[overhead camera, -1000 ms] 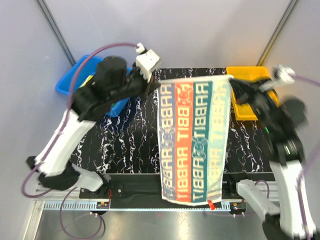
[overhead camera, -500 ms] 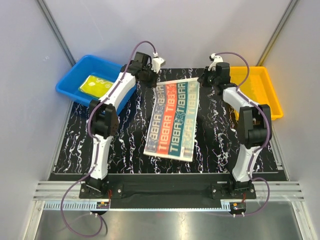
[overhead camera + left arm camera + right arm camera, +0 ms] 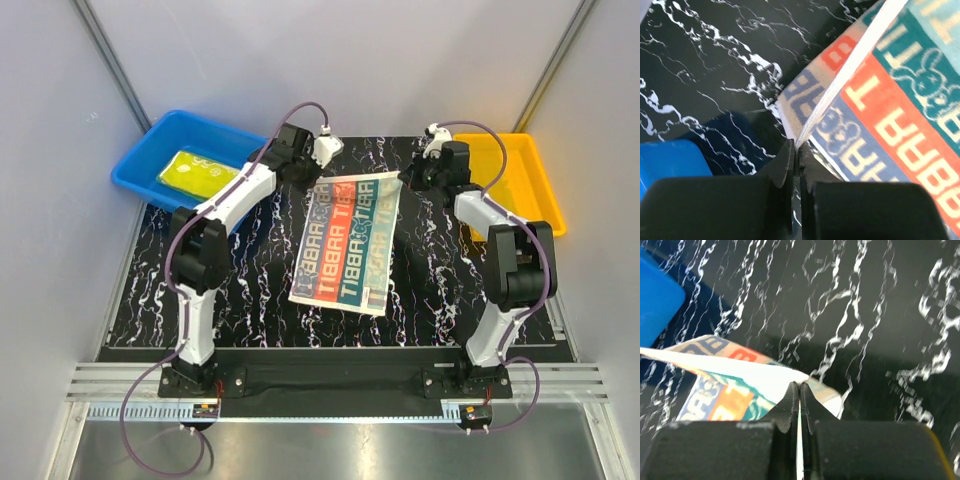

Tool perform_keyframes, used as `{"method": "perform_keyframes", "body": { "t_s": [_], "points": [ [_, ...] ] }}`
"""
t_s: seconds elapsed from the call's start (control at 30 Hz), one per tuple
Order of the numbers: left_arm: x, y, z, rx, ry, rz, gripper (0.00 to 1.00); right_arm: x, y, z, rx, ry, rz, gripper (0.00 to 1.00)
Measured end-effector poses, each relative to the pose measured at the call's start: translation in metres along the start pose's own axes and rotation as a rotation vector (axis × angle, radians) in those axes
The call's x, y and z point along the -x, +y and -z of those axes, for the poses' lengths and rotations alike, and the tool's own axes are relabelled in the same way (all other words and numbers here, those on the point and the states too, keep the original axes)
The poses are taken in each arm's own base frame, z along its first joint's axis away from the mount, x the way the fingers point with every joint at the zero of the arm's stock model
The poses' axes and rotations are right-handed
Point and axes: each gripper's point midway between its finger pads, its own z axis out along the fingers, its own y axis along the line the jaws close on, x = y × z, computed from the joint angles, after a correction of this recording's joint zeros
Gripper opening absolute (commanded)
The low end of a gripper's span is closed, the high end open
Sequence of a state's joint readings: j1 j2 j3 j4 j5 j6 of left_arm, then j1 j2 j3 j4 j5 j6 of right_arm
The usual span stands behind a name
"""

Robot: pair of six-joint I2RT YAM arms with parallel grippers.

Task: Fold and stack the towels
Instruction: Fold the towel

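Left tool (image 3: 796,148) and right tool (image 3: 800,386) pinch striped towel (image 3: 348,240), yellow towel (image 3: 197,170) in blue bin (image 3: 158,136)

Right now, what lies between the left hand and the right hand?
The far edge of the striped towel runs from the left hand to the right hand, each pinching a corner; the top view shows it.
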State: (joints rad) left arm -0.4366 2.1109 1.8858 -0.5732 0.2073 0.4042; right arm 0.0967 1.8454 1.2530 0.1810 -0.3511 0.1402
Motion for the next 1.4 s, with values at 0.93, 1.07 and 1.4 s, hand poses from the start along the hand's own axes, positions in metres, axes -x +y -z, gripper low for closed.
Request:
{"method": "perform_keyframes", "body": {
  "t_s": [0.93, 1.07, 1.4],
  "points": [
    [-0.065, -0.078, 0.08, -0.02, 0.073, 0.007, 0.0, -0.081, 0.076, 0.116, 0.045, 0.207, -0.142, 0.0],
    [-0.076, -0.091, 0.084, -0.032, 0.101, 0.007, 0.0, -0.096, 0.079, 0.127, 0.042, 0.235, -0.172, 0.0],
    [-0.086, -0.124, 0.1, -0.028, 0.144, -0.015, 0.0, -0.116, 0.098, 0.146, 0.069, 0.262, -0.213, 0.0]
  ]
}}
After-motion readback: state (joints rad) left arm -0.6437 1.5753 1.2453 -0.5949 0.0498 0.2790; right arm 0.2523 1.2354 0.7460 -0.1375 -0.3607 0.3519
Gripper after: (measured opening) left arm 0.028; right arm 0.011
